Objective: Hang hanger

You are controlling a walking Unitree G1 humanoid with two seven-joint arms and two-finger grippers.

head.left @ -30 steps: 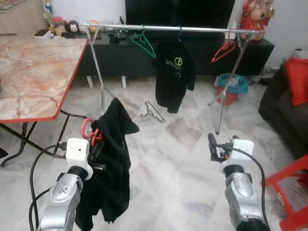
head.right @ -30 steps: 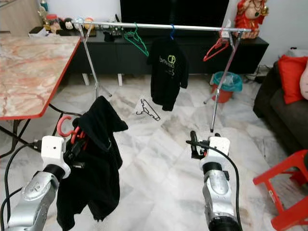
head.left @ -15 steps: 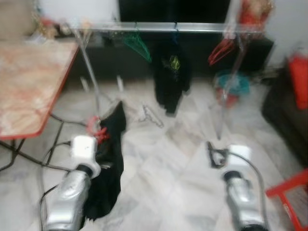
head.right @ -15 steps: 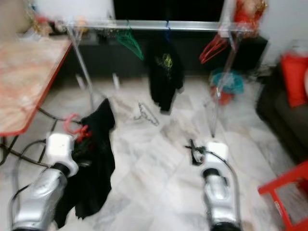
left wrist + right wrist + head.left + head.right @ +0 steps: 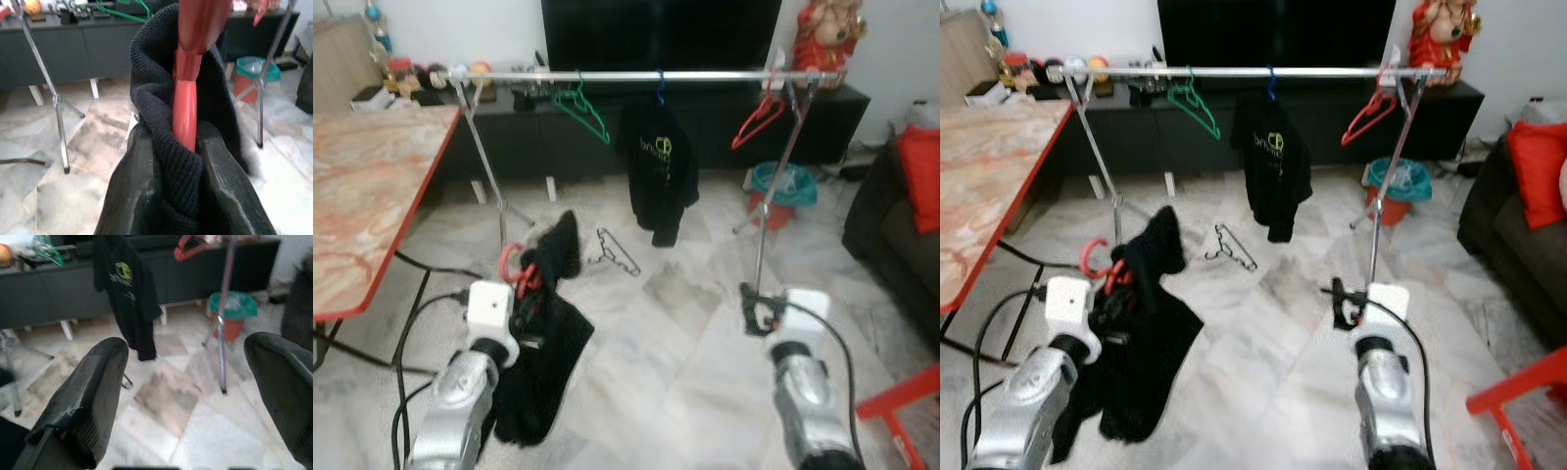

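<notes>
Change: the rail point(image 5: 636, 74) sits fuller in view than a second ago; the garment hangs lower.
Left gripper point(image 5: 524, 294): fingers clamped on red hanger point(image 5: 186, 105), draped in black garment point(image 5: 548, 362), short of the rail.
Right gripper point(image 5: 195, 396): fingers wide, empty.

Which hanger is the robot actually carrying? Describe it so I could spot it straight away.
Start at the silver clothes rail before the dark TV cabinet, then look down to the left gripper. It grips a red hanger draped with a black garment; the rail's green hanger and red one hang bare.
</notes>
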